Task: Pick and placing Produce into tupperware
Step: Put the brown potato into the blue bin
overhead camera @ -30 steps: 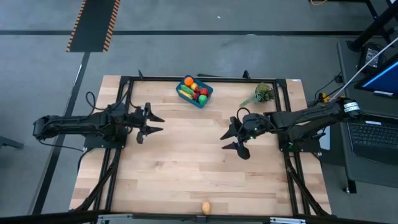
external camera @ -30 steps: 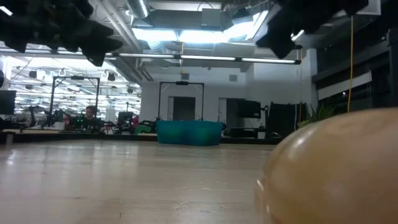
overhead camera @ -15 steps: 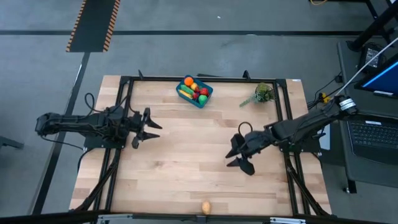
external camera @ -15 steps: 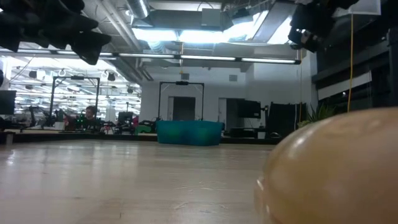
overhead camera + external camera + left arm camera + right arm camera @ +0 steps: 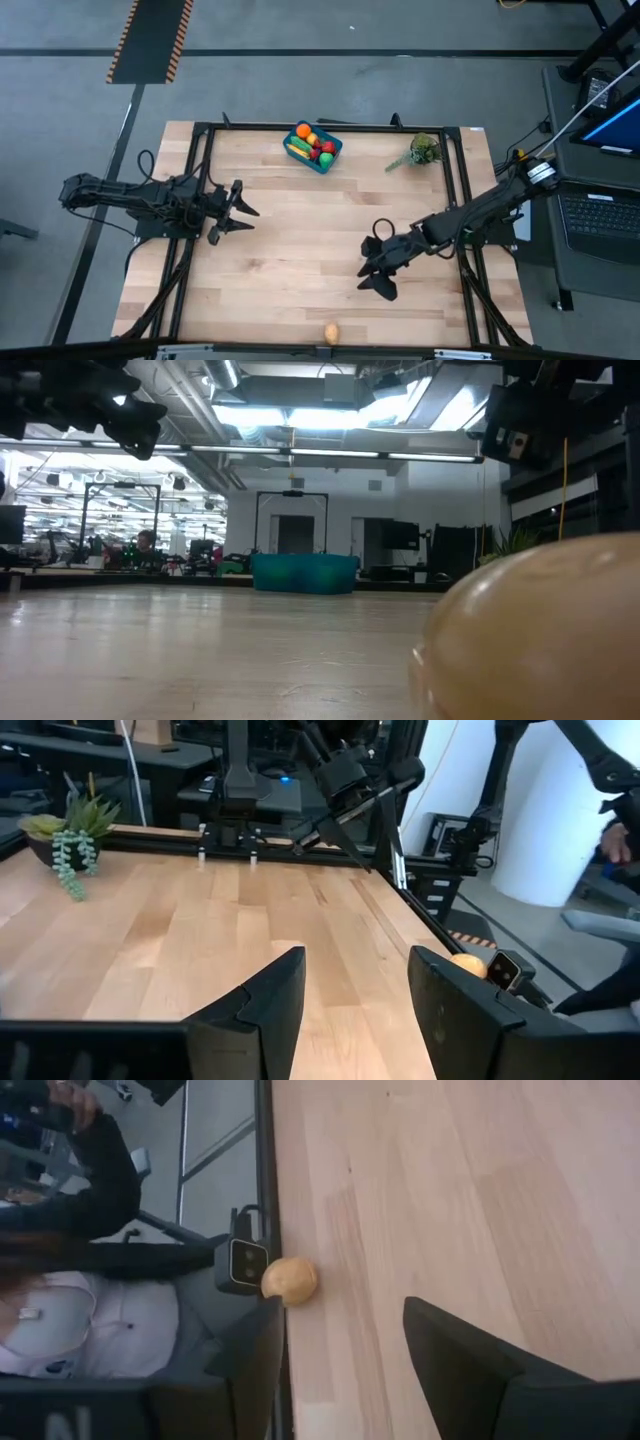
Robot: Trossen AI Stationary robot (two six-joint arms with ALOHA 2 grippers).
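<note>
A tan piece of produce [image 5: 331, 332] lies alone on the wood at the table's near edge; it also shows in the right wrist view [image 5: 289, 1279] and looms large in the low view [image 5: 540, 630]. The blue tupperware [image 5: 312, 147] stands at the far edge with several pieces of produce inside. My right gripper [image 5: 368, 282] hangs open over the right-centre of the table, slanting down toward the tan piece, well short of it. My left gripper [image 5: 250, 218] is open and level above the table's left side, with nothing between its fingers [image 5: 270, 995].
A potted green sprig [image 5: 420, 152] stands at the far right. Black frame rails [image 5: 200, 180] run along the table's sides. A small camera block [image 5: 245, 1265] sits at the near edge beside the tan piece, and a person [image 5: 60, 1280] is just beyond it.
My right gripper has swung from the table's middle right toward the near edge, sinking somewhat and rolling about its own axis, still open. My left gripper has drifted slightly toward the near edge. The produce and tupperware have stayed put.
</note>
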